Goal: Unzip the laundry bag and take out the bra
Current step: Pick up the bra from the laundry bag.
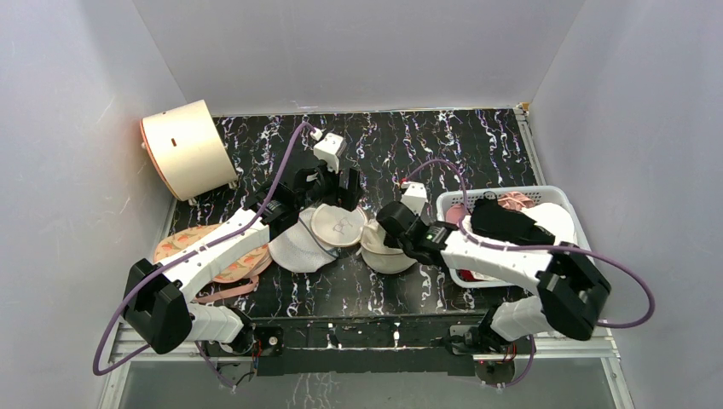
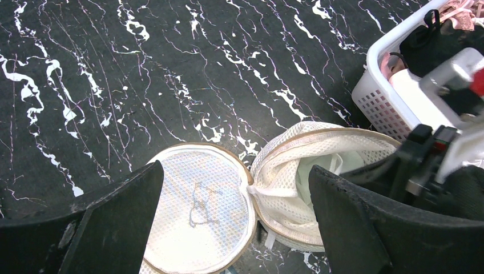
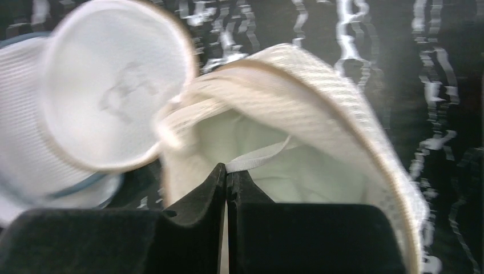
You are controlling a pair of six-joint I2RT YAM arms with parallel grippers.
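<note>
In the middle of the table (image 1: 384, 145), the laundry bag (image 1: 388, 257) lies unzipped, its round lid (image 1: 338, 224) with the line drawing flipped open to the left and the mesh body gaping beside it. Your right claw (image 3: 227, 174) sits at the mouth of the body. Its fingers are pressed together, pinching a white strap that runs back into the pale bra (image 3: 297, 171), and the bra is inside the bag.

Your left claw (image 2: 235, 171) hangs above the hinge between lid and body with its fingers spread wide, and it holds nothing.

On the left, the lid overlaps a white dome mesh bag (image 1: 294, 249), and further left a peach bra (image 1: 183, 243) lies near the table's left edge. On the right, the white basket (image 1: 558, 198) stands close to the bag, and your right arm reaches across its near side. At the far left stands a cream cylinder (image 1: 183, 149). Bare marbled surface stretches beyond the bag to the far wall, and a narrower strip runs between the bag and the near edge.
</note>
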